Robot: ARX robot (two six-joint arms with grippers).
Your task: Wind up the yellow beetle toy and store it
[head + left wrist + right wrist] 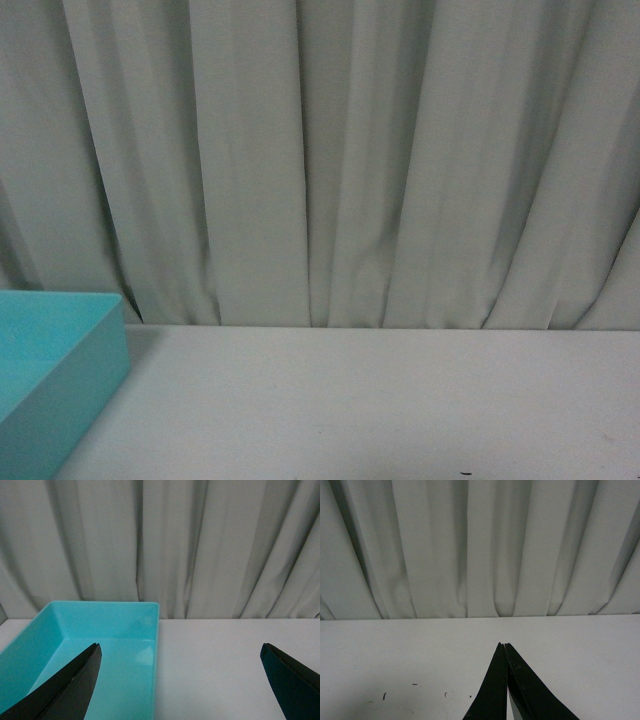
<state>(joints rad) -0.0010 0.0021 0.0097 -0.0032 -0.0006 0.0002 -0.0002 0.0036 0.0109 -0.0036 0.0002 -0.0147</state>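
The yellow beetle toy is out of view in all three views. In the left wrist view my left gripper (181, 648) is open, its black fingers (75, 680) spread wide above the near corner of a turquoise bin (100, 611) and the white table beside it, with nothing between them. In the right wrist view my right gripper (503, 644) is shut, both black fingertips pressed together over bare white table, holding nothing. Neither arm shows in the front view.
The turquoise bin (110, 340) sits at the table's left side in the front view; its inside looks empty in the left wrist view. A grey pleated curtain (340, 160) hangs behind the white table (380, 400). Small dark marks (414, 684) dot the tabletop.
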